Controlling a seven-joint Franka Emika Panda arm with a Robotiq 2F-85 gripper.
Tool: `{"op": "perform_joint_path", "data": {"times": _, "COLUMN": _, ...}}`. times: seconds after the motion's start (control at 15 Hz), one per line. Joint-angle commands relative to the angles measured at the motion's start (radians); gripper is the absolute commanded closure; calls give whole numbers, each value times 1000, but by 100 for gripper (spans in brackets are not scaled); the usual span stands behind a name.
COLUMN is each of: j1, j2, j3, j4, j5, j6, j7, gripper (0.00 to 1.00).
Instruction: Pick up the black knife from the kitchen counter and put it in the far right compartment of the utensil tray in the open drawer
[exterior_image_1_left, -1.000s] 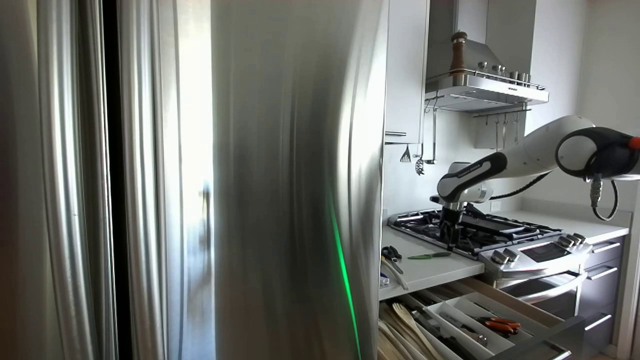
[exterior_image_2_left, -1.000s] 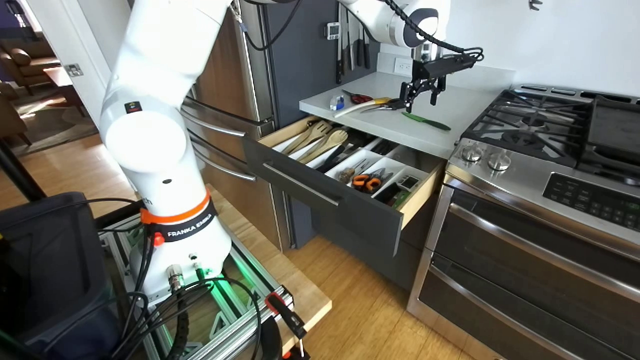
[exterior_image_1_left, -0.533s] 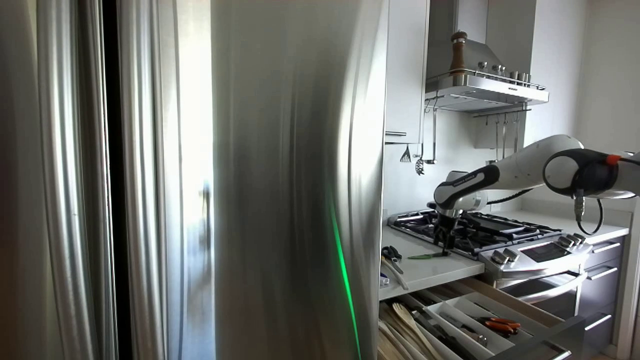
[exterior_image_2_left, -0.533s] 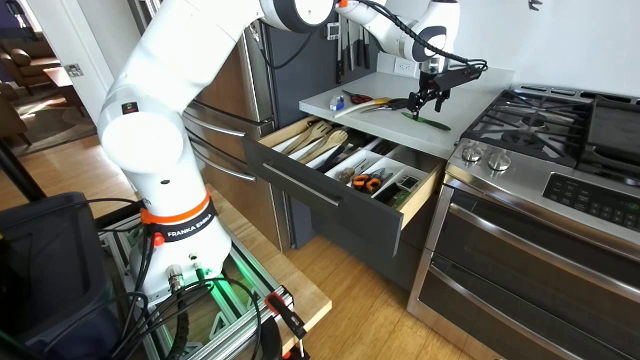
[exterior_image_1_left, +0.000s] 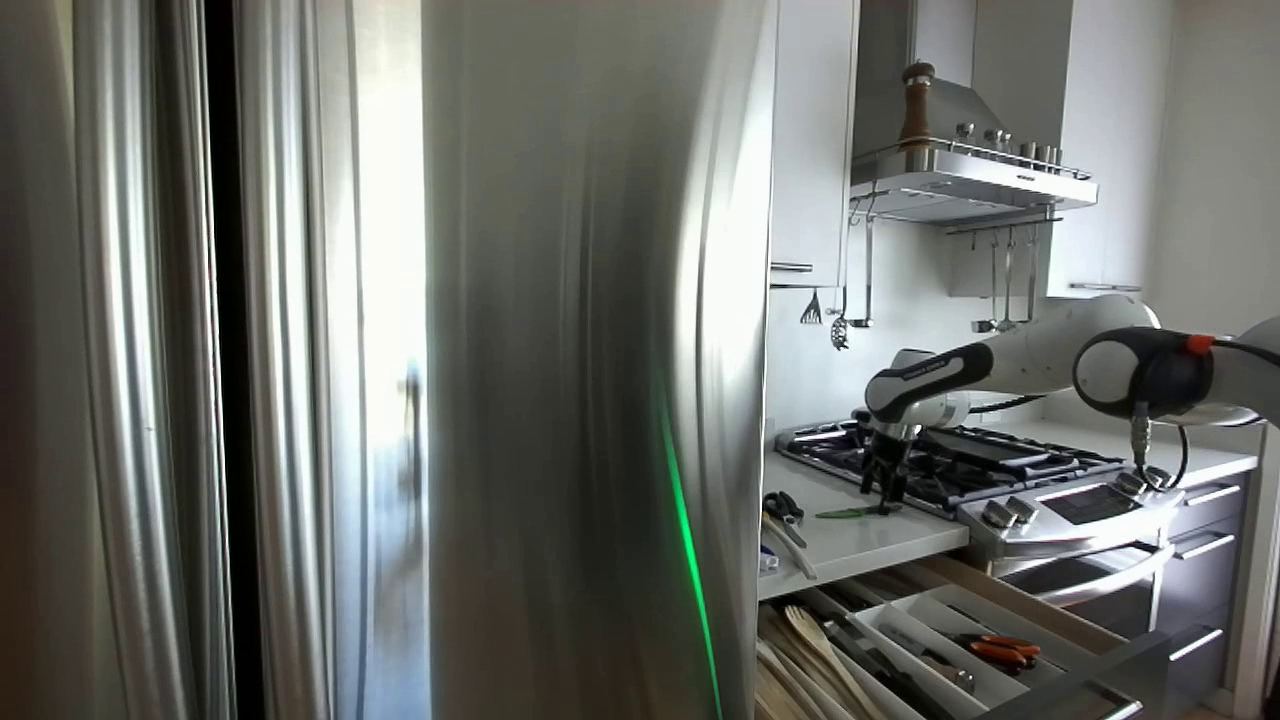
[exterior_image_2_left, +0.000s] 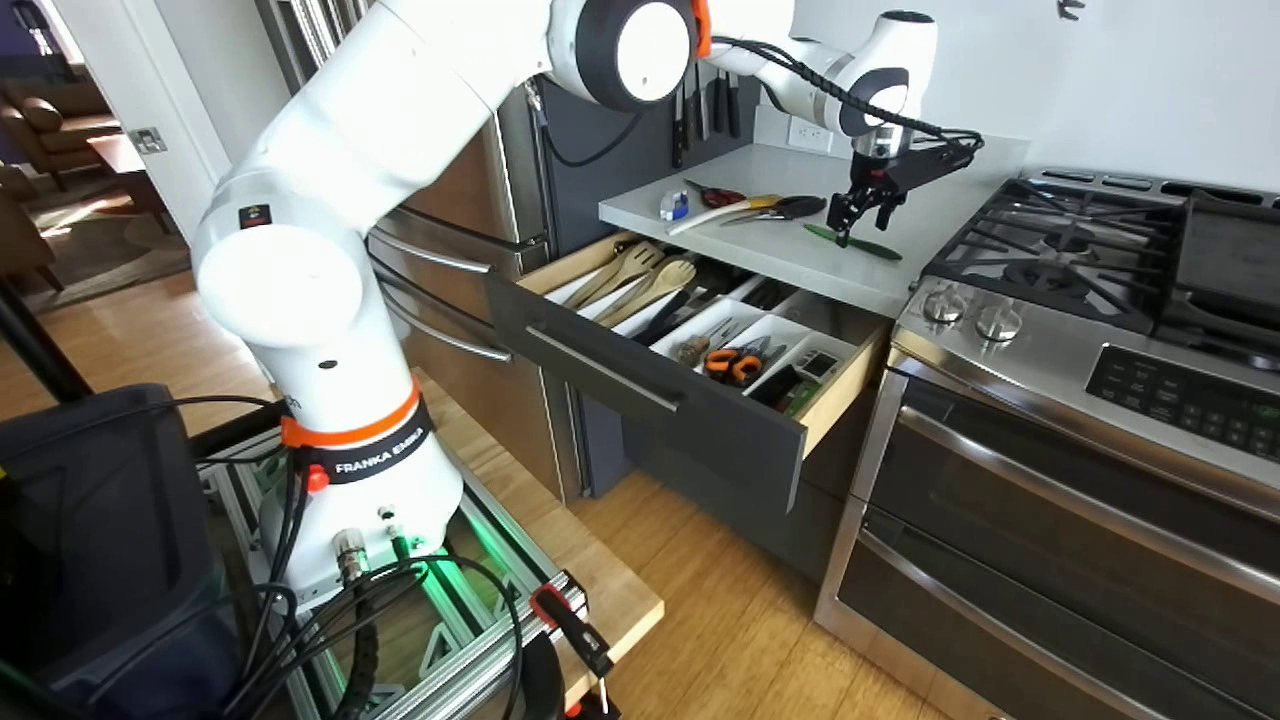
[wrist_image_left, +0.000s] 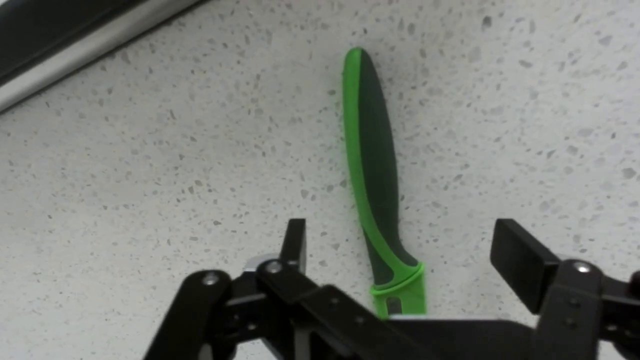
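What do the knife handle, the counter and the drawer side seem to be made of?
Knife handle: apparently plastic, matte; green strip beside a dull dark part, perhaps rubber.
Counter: likely engineered stone, smooth; grey flecks in a pale surface.
Drawer side: probably pale wood, from its warm, yellowish tone; finish unclear.

In an exterior view, the knife (exterior_image_2_left: 873, 248) lies on the counter (exterior_image_2_left: 780, 170), with the stove (exterior_image_2_left: 1030, 440) to its right and other tools (exterior_image_2_left: 735, 207) to its left. The fridge (exterior_image_2_left: 620, 190) stands farther left. The drawer (exterior_image_2_left: 720, 430) sticks out from under the counter, next to the stove. The tray (exterior_image_2_left: 783, 328) sits in it, with scissors (exterior_image_2_left: 745, 370) inside, and a spoon (exterior_image_2_left: 672, 275) lies more to the left. In the wrist view, the gripper (wrist_image_left: 402, 245) has one finger left of the knife and one right.
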Motion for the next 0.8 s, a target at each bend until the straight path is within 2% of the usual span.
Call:
{"op": "perform_joint_path", "data": {"times": 0.0, "j1": -10, "j2": 86, "j3": 11, "j4": 139, "j5": 14, "j6": -91, "j7": -64, "gripper": 24}}
{"op": "perform_joint_path", "data": {"times": 0.13, "j1": -7, "j2": 110, "j3": 8, "j4": 183, "j5": 10, "j6": -132, "j7": -65, "gripper": 27}}
{"op": "perform_joint_path", "data": {"times": 0.2, "j1": -3, "j2": 121, "j3": 4, "j4": 203, "j5": 6, "j6": -152, "j7": -64, "gripper": 41}}
{"op": "perform_joint_path", "data": {"times": 0.4, "j1": 4, "j2": 147, "j3": -8, "j4": 250, "j5": -9, "j6": -189, "j7": -76, "gripper": 62}}
{"op": "perform_joint_path", "data": {"times": 0.6, "j1": 7, "j2": 153, "j3": -16, "j4": 277, "j5": -19, "j6": -223, "j7": -82, "gripper": 87}}
{"op": "perform_joint_path", "data": {"times": 0.73, "j1": 6, "j2": 145, "j3": -24, "j4": 273, "j5": -15, "j6": -244, "j7": -55, "gripper": 99}}
